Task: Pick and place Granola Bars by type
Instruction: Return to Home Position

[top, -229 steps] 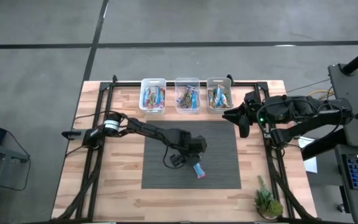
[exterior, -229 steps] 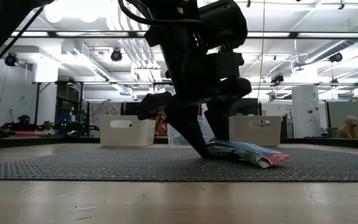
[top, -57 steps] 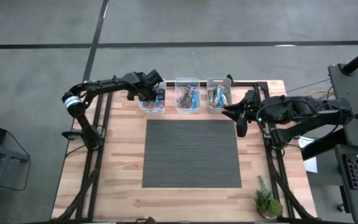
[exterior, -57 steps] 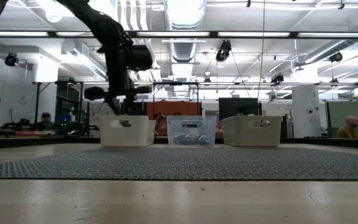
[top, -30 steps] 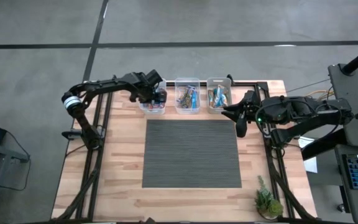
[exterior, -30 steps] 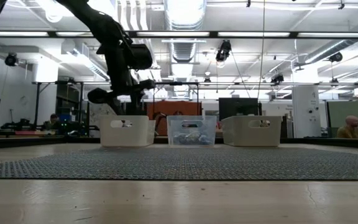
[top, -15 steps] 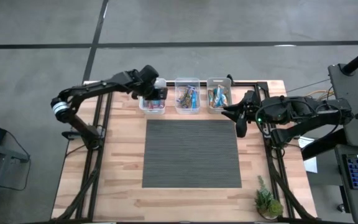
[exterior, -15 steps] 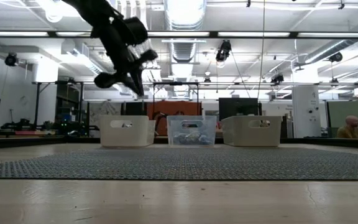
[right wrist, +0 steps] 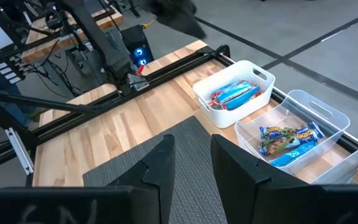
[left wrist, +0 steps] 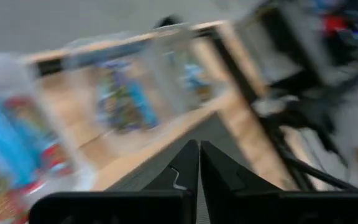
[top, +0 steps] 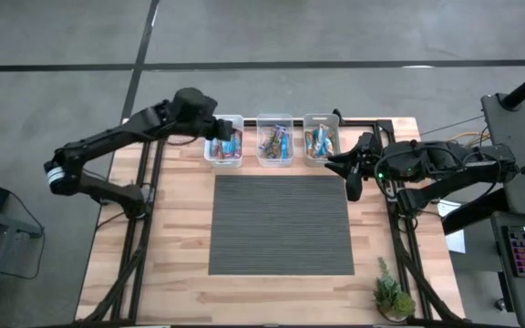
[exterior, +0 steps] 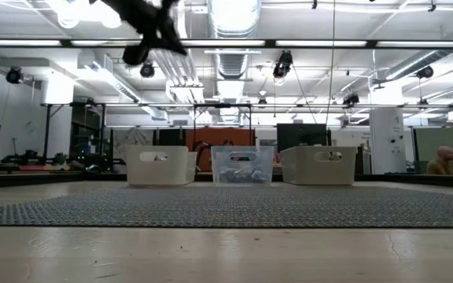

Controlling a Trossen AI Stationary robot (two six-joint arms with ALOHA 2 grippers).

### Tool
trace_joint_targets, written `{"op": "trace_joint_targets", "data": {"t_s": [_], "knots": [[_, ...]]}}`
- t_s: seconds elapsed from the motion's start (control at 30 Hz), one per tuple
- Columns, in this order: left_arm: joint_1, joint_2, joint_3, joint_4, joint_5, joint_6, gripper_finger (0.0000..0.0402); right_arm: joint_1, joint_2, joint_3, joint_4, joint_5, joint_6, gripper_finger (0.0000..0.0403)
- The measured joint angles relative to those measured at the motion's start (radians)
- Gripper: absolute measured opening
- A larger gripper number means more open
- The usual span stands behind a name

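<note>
The left gripper (left wrist: pixel 199 154) has risen clear of the leftmost bin (exterior: pixel 160 167), fingers pressed together on nothing. Granola Bars (right wrist: pixel 235 93) lie in the three bins (exterior: pixel 242 178), long axes roughly front-to-back. The right gripper (right wrist: pixel 191 148) waits rightward, fingers parted.

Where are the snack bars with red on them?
Seen from above, the red bars lie in the white bin at the left end of the row along the table's far edge, beside the clear middle bin.
</note>
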Motion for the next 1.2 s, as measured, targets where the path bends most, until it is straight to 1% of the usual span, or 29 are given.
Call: {"op": "trace_joint_targets", "data": {"t_s": [0.27,0.33,0.5,0.6,0.67,0.73,0.8,0.87,0.93,1.0,1.07,1.13,1.2], "knots": [[-0.201,-0.110,0.000,0.151,0.001,0.188,0.0000,0.000,0.000,0.000,0.002,0.000,0.000,0.0095],[-0.247,-0.125,0.000,0.182,0.001,0.234,0.0000,0.000,0.000,0.000,0.002,0.000,-0.001,0.0095],[-0.352,-0.156,0.000,0.267,-0.002,0.296,0.0000,0.000,0.000,0.000,0.002,0.000,-0.003,0.0095],[-0.415,-0.161,0.000,0.300,-0.007,0.367,0.0000,0.000,0.000,0.000,0.002,0.000,-0.014,0.0094],[-0.457,-0.161,0.000,0.314,-0.007,0.426,0.0000,0.000,0.000,0.000,0.006,-0.008,-0.050,0.0089],[-0.493,-0.161,0.000,0.314,-0.029,0.475,0.0000,0.000,0.000,0.000,0.018,-0.027,-0.086,0.0079],[-0.527,-0.161,-0.002,0.314,-0.093,0.502,0.0000,0.000,0.000,0.000,0.042,-0.034,-0.132,0.0064],[-0.552,-0.168,-0.011,0.313,-0.157,0.526,0.0000,0.000,-0.004,-0.001,0.064,-0.045,-0.172,0.0043],[-0.564,-0.182,-0.020,0.309,-0.196,0.544,0.0000,0.000,-0.014,-0.014,0.099,-0.060,-0.197,0.0019],[-0.565,-0.207,-0.035,0.315,-0.199,0.554,0.0000,0.000,-0.032,-0.036,0.142,-0.078,-0.223,0.0011],[-0.563,-0.243,-0.066,0.330,-0.200,0.566,0.0000,0.000,-0.062,-0.075,0.193,-0.119,-0.249,0.0009],[-0.557,-0.282,-0.113,0.370,-0.199,0.572,0.0000,0.000,-0.101,-0.123,0.261,-0.155,-0.274,0.0008],[-0.549,-0.316,-0.168,0.429,-0.186,0.573,0.0000,0.000,-0.151,-0.176,0.305,-0.168,-0.289,0.0008]]}}
